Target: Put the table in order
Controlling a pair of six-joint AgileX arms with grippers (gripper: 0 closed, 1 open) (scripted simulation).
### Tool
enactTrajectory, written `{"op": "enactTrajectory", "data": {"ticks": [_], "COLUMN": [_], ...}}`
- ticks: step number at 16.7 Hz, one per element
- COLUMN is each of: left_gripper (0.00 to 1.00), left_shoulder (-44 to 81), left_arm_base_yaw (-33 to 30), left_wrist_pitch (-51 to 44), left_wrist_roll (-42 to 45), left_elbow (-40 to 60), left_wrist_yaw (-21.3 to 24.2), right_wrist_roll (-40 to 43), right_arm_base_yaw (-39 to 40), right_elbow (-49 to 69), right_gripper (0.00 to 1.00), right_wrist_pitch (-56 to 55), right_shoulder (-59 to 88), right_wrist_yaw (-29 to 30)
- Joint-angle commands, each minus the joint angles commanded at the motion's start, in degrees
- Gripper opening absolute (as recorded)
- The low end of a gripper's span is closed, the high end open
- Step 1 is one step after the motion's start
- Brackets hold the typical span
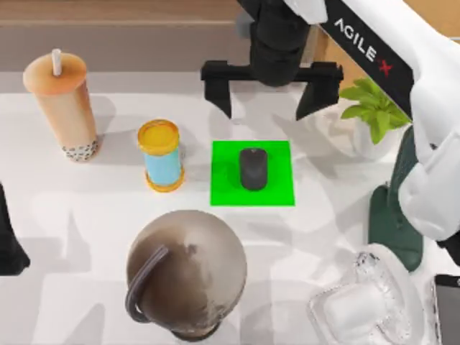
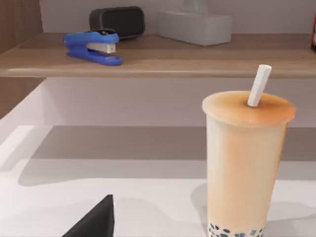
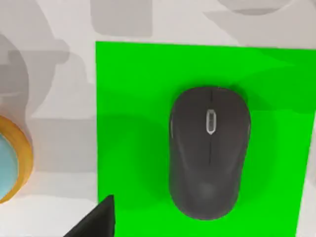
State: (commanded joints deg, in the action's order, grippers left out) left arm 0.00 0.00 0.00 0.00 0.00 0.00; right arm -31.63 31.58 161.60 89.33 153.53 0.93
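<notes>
Right now your right gripper (image 1: pixel 271 100) is hovering with its fingers spread wide apart, and the dark mouse (image 1: pixel 253 169) is lying on the green mat (image 1: pixel 279 188) just ahead of the fingertips, on the white bench (image 1: pixel 86 215). You are probably handling a light, rigid, smooth shell that could slip, so take it across its narrow sides, near the middle. Your left arm (image 1: pixel 11 244) is sitting parked short of the milk tea cup (image 1: pixel 63 108); I cannot tell how its fingers stand.

The table (image 1: pixel 93 215) is wide, flat, white; level under everything.
</notes>
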Motion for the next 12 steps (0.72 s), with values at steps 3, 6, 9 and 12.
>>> {"op": "enactTrajectory", "data": {"ticks": [3, 6, 9, 12], "left_gripper": [1.00, 1.00, 1.00, 1.00], "left_shoulder": [0.0, 0.0, 0.0, 0.0], "left_arm_base_yaw": [0.0, 0.0, 0.0, 0.0], "left_wrist_pitch": [0.0, 0.0, 0.0, 0.0], "left_wrist_roll": [0.0, 0.0, 0.0, 0.0], "left_elbow": [0.0, 0.0, 0.0, 0.0], "left_wrist_yaw": [0.0, 0.0, 0.0, 0.0], "right_wrist_roll": [1.8, 3.6, 5.3, 6.6], "right_arm_base_yaw": [-3.0, -6.3, -9.4, -12.1], "right_elbow": [-11.6, -26.3, -43.2, -61.2], "right_gripper": [1.00, 1.00, 1.00, 1.00], "right_wrist_pitch": [-3.7, -7.6, -11.6, -15.7], "right_shoulder": [-12.4, -26.7, -41.5, -55.2], "right_wrist_yaw": [0.4, 0.8, 1.2, 1.4]}}
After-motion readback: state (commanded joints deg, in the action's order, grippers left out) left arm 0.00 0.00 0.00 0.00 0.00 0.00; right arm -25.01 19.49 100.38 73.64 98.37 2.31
